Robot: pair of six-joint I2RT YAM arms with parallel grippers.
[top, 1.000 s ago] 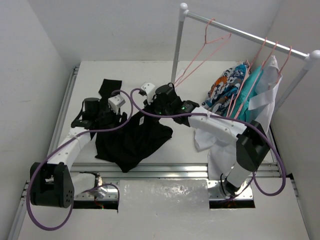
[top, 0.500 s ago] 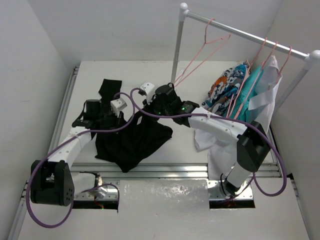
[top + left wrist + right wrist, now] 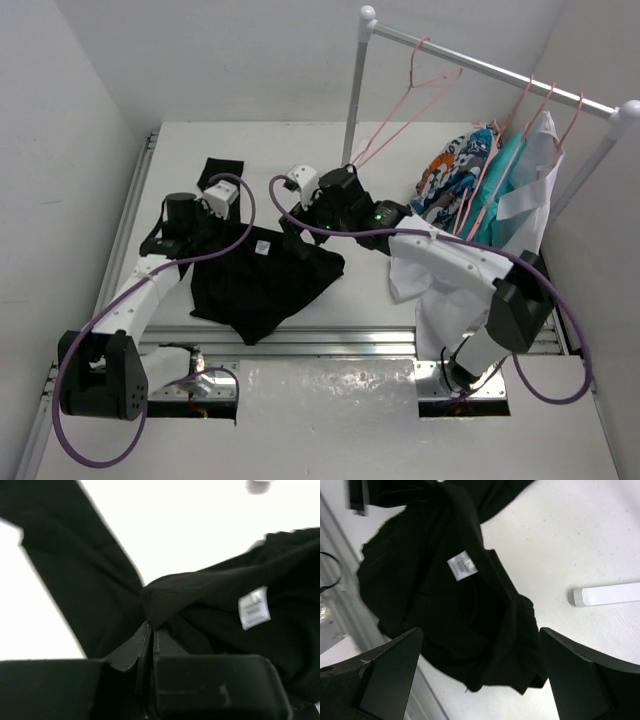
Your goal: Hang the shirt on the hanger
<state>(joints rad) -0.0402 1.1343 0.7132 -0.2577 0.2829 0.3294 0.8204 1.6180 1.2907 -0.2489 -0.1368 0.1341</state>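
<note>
The black shirt (image 3: 265,285) lies crumpled on the white table, its white neck label (image 3: 262,247) facing up. My left gripper (image 3: 228,238) is at the shirt's left upper edge. In the left wrist view the left gripper (image 3: 150,626) is shut on a fold of the shirt (image 3: 210,625), close to the label (image 3: 254,608). My right gripper (image 3: 298,218) hovers over the shirt's upper right part. In its own view the right gripper (image 3: 480,630) is open, wide apart above the shirt (image 3: 445,610), holding nothing. The empty pink hanger (image 3: 414,66) hangs on the rail.
A clothes rack post (image 3: 353,100) stands just behind my right gripper; its foot (image 3: 607,594) shows beside the shirt. Patterned, teal and white garments (image 3: 480,175) hang on pink hangers at the right. White cloth (image 3: 420,270) drapes by my right arm. Walls close both sides.
My left gripper closed on the shirt and drew it slightly left, exposing the label. My right gripper opened, let go of the shirt and drew back a little.
</note>
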